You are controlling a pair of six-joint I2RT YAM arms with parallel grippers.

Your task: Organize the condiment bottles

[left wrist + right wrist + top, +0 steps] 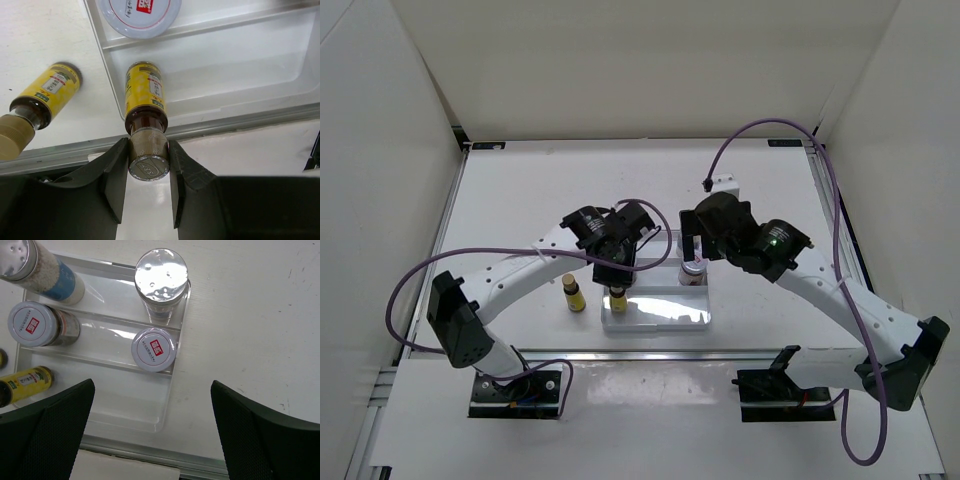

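My left gripper is shut on the cap of a slim yellow bottle, held upright at the left end of the white tray's front step; it also shows in the top view. The second yellow bottle stands on the table left of the tray. Two tall silver-capped jars stand on the back step. Two short red-white lidded jars stand on the middle step. My right gripper is open and empty above the tray's right end.
White walls enclose the table on three sides. A metal rail runs along the table's near edge, just below the tray. Purple cables loop over both arms.
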